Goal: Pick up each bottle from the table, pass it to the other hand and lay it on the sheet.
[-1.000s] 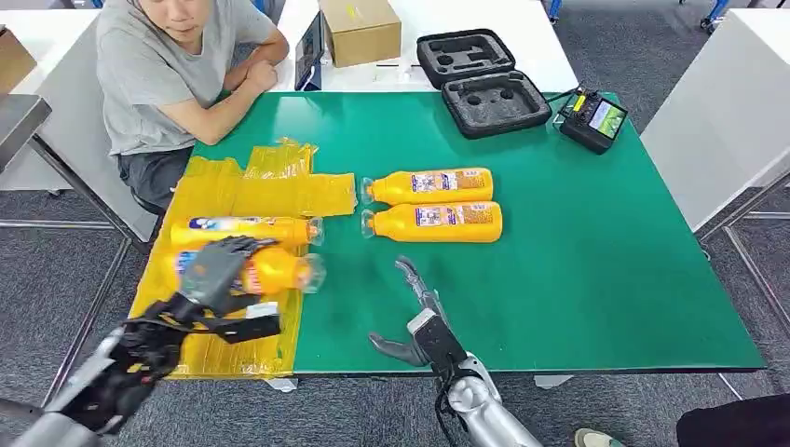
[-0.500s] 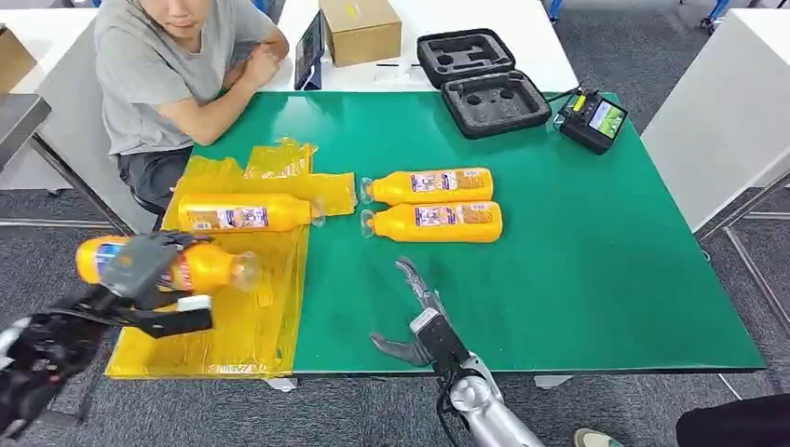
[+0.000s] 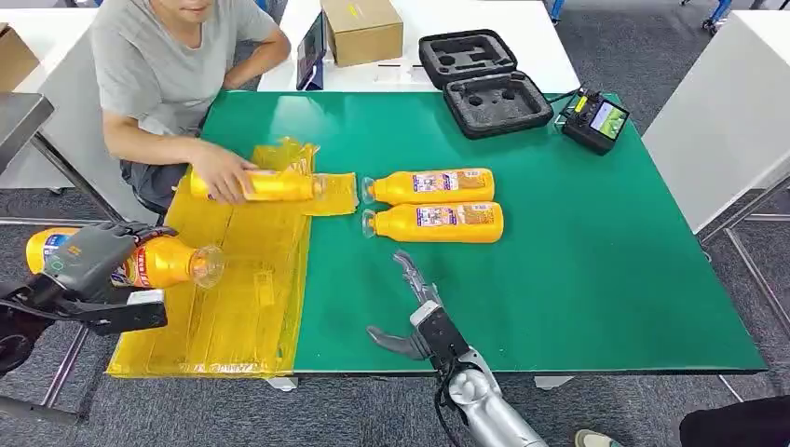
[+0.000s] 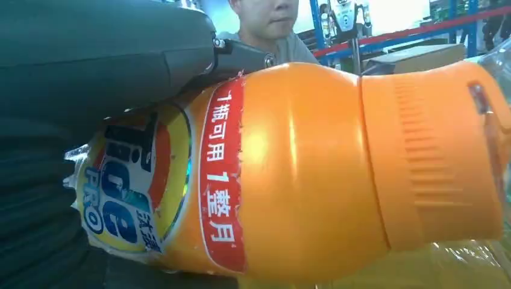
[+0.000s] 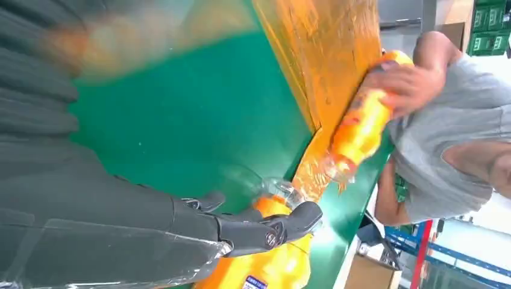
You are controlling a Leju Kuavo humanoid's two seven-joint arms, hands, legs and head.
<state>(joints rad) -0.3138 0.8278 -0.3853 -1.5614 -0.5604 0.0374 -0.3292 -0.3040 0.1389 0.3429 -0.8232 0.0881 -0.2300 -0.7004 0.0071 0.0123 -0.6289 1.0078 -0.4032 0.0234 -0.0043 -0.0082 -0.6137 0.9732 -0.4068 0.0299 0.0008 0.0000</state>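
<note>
Currently: left hand holds one bottle off the table's left edge

I see the left hand [image 3: 88, 265] wrapped around an orange bottle [image 3: 140, 262], fingers closed over its labelled body. That held bottle lies on its side in the grip, clear cap end pointing toward the yellow sheet [image 3: 233, 307], and it sits out past the left edge of the green table [image 3: 578, 261], above the floor. In the left wrist view the same bottle [image 4: 289, 174] is close up, with the hand [image 4: 90, 66] clamped across its label.

My right hand [image 3: 410, 317] rests low at the near edge of the table, fingers spread and holding nothing. Two more bottles [image 3: 433, 205] lie side by side on the bare green surface just beyond it, caps facing the sheet.

At the far end of the sheet, a person's hand [image 3: 219, 172] grips a fourth bottle [image 3: 270, 184] lying on its side.
</note>
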